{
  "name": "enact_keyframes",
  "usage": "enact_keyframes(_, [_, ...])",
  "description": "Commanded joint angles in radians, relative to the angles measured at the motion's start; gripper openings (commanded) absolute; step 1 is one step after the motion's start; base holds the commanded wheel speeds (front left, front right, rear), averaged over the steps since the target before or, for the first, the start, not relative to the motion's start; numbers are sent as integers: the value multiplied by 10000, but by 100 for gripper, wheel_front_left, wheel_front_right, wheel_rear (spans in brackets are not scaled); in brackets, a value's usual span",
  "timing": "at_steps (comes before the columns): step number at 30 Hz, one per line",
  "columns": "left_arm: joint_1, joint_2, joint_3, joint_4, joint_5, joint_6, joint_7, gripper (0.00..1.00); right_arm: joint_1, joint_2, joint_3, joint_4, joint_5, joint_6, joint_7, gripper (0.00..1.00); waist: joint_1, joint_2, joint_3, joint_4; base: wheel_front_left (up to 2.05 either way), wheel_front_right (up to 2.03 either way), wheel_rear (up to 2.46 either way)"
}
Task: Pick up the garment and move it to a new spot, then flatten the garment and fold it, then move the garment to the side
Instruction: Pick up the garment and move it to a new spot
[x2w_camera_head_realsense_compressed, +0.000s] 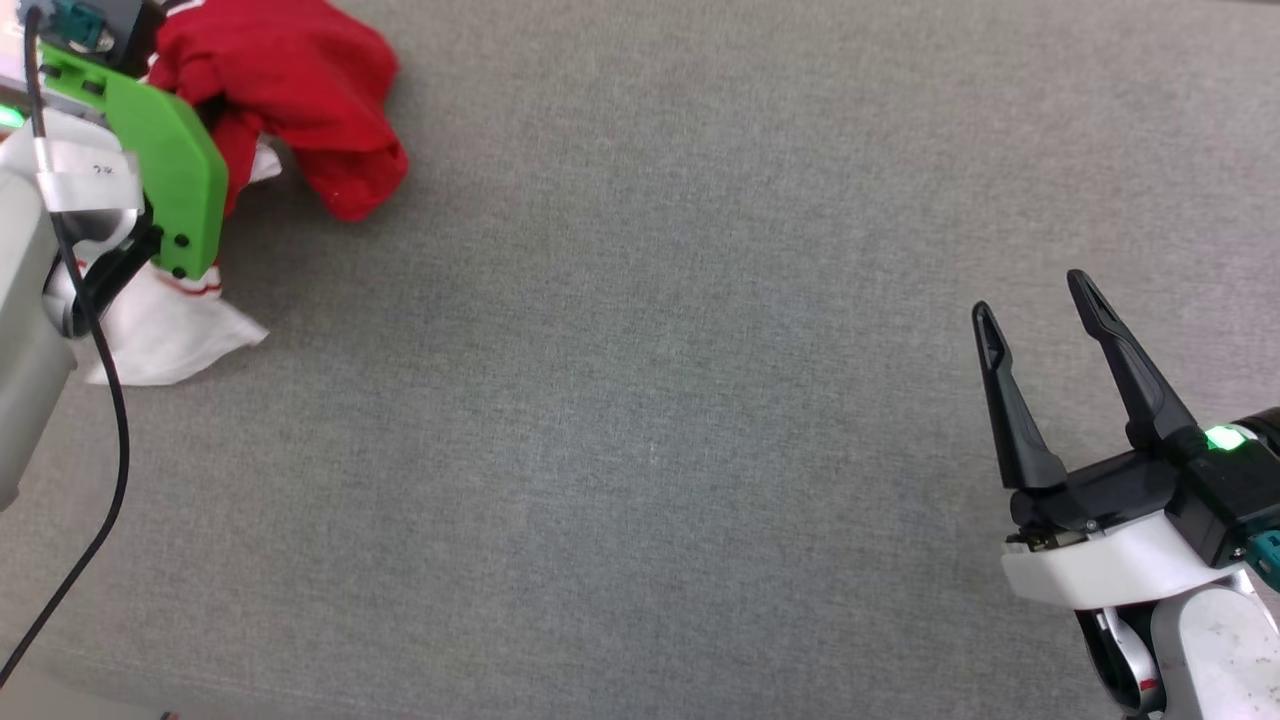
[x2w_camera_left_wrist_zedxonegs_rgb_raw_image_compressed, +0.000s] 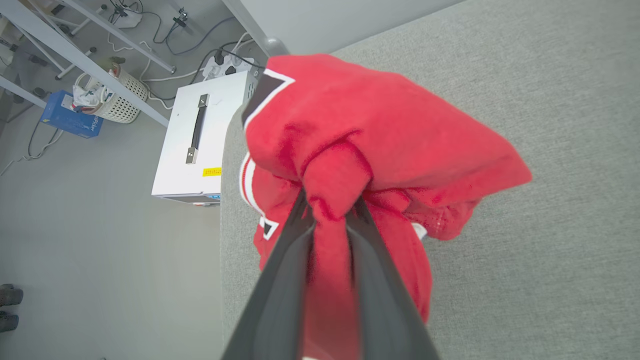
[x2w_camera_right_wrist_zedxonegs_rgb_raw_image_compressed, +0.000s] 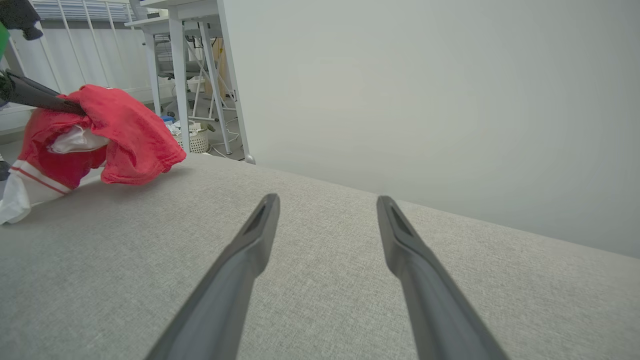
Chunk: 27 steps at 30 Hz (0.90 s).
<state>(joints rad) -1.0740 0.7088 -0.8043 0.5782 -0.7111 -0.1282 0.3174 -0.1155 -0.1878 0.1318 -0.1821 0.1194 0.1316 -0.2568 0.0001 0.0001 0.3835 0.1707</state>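
One bunched fold of the garment (x2w_camera_left_wrist_zedxonegs_rgb_raw_image_compressed: 380, 135) is pinched by the left gripper (x2w_camera_left_wrist_zedxonegs_rgb_raw_image_compressed: 330, 212) at the left edge of the table (x2w_camera_head_realsense_compressed: 650, 420); the right gripper (x2w_camera_head_realsense_compressed: 1033, 295) is spread, empty. So small a bite could be lost, and the cloth dropped off that edge.

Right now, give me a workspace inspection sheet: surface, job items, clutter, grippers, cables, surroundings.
Surface: grey fabric tabletop, flat.
Job's things: garment bunched at the far left of the tabletop, white sleeve trailing on it.
Clutter: nothing seen.
Grippers: left gripper shut on the garment; right gripper open, holding nothing, over the tabletop.
Cables: black cable along the left arm; power strip with cords on the floor.
Surroundings: white case with handle, basket and blue box on the floor beside the table.
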Motion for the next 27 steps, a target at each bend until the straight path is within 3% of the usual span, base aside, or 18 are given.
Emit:
enact_keyframes(1, [-298,-19,-95,-242,158,-25,-208,0,134,76,-112,28,88,-9,-49,100,-1,-1,-666,-191,0,0,0])
enact_keyframes(7, [-737,-469,-579,-1246,681,-24,-545,0,283,382,-417,-5,70,-9,-49,100,-1,-1,-1089,-832,0,0,0])
enact_keyframes(14, [-914,-1532,-1242,-2380,1141,-12,-770,0,326,625,-706,-104,6,-9,-49,100,-1,-1,-1131,-1820,0,0,0])
enact_keyframes(20, [-914,-2870,-1958,-2691,1465,-4,-1222,0,396,875,-1244,-247,-102,-9,-49,100,-1,-1,-993,-2533,0,0,0])
enact_keyframes(27, [-329,-4772,-3261,-1680,1699,-15,-1982,0,365,1141,-1929,-479,-266,-9,-49,100,-1,-1,-669,-2979,0,0,0])
